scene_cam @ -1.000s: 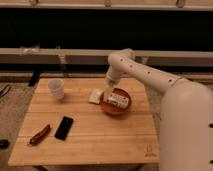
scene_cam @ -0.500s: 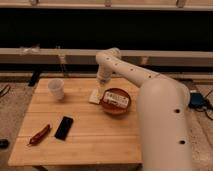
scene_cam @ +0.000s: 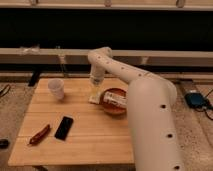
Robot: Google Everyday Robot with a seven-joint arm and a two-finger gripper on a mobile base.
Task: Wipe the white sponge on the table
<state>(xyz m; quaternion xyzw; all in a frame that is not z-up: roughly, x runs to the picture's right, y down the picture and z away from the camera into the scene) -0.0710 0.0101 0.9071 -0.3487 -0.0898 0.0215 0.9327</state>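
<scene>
A reddish-brown bowl (scene_cam: 106,109) is seen just right of the middle of the table (scene_cam: 95,142), and a cream-white bar (scene_cam: 116,97) is lying across its inside. A white paper cup (scene_cam: 56,89) stands upright toward the tabletop's upper left; what is inside it cannot be made out.

And there, the gripper (scene_cam: 95,90) is pointed straight down at the centre of the frame, its jaws spread wide and nothing clamped. The white sponge (scene_cam: 93,99) is found directly beneath it, flat on the wood just beside the bowl's left rim. Whether it is being touched cannot be told.

Much of the table's right side is covered by the white arm (scene_cam: 150,115). At lower left a black phone (scene_cam: 63,127) and a red-brown object (scene_cam: 39,135), too blurred to identify, are spotted.
</scene>
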